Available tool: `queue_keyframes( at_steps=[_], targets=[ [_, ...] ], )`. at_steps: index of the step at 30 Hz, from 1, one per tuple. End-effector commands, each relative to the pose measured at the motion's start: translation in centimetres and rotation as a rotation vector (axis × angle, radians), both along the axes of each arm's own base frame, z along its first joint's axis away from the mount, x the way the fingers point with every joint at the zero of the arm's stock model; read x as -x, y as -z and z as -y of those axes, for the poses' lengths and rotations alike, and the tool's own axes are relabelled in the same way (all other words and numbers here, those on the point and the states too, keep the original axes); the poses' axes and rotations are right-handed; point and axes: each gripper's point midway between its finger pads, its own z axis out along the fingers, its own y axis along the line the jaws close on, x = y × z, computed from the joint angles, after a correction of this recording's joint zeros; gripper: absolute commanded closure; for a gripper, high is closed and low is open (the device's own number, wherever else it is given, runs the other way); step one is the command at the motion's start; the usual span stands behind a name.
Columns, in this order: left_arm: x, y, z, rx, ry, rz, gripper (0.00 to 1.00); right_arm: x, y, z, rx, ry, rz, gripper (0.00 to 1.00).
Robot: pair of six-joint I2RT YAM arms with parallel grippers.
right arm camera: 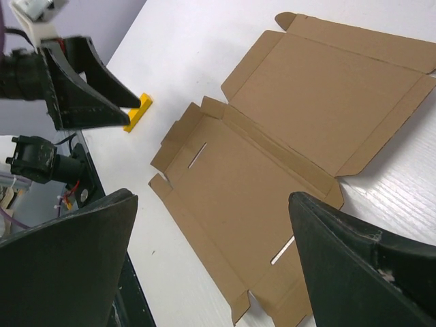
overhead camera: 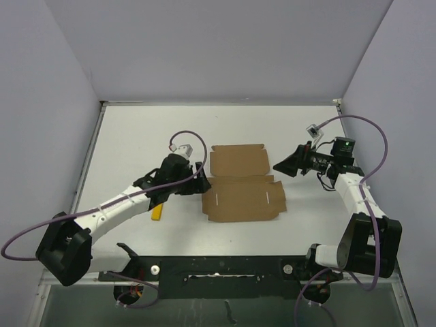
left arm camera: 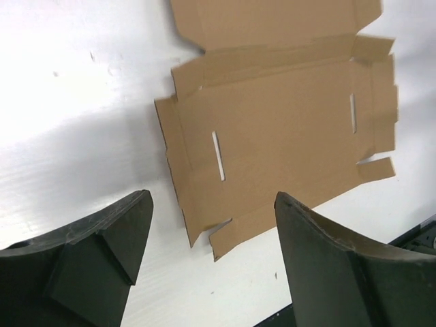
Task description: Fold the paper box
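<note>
Paper box [overhead camera: 242, 184] lies unfolded as a flat brown sheet at mid-table [overhead camera: 136, 136], between the two grippers. The far panel has small corner tabs, the near panel carries two narrow slots, and the strip at the crease between them is slightly raised. Left gripper [overhead camera: 197, 178] sits just beside the sheet's left edge with its jaws spread wide and nothing between them. Whether a finger touches the cardboard cannot be told from above. In the left wrist view its two dark fingers [left arm camera: 102, 252] frame the near panel [left arm camera: 286, 143] from the bottom corners, and the far panel is cut off by the top of that view. Right gripper [overhead camera: 281, 165] is near the sheet's right side, level with the far panel and apart from it, jaws likewise spread and empty. Its wrist view shows the sheet [right arm camera: 272, 157] slantwise, with the far panel's outer edge cropped at the right border. Yellow bar [overhead camera: 157, 212] lies left of the box, its upper end hidden under the left arm from above. In the right wrist view [right arm camera: 138, 112] one end is covered by the left gripper's finger. How high either gripper is above the table is unclear.
</note>
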Motion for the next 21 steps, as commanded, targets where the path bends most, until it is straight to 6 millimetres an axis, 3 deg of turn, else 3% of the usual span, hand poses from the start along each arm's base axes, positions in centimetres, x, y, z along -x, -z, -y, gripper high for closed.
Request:
queue_keyframes(
  at_steps=[1, 9, 15, 21],
  targets=[
    [-2.8, -6.8, -0.5, 0.027, 0.039, 0.168, 0.26, -0.1, -3.2, -0.8, 0.022, -0.039, 0.124, 0.01],
    [-6.3, -8.7, -1.7, 0.180, 0.000, 0.148, 0.26, 1.1, -6.0, -1.6, 0.024, -0.055, 0.208, 0.01],
    [-8.0, -7.3, -1.1, 0.146, 0.007, 0.099, 0.26, 1.7, -7.1, -2.2, 0.005, -0.064, 0.227, 0.01],
    [-9.1, -5.5, -0.4, 0.206, -0.020, -0.041, 0.27, 1.7, -6.6, -2.8, 0.002, -0.088, 0.214, 0.00]
  ],
)
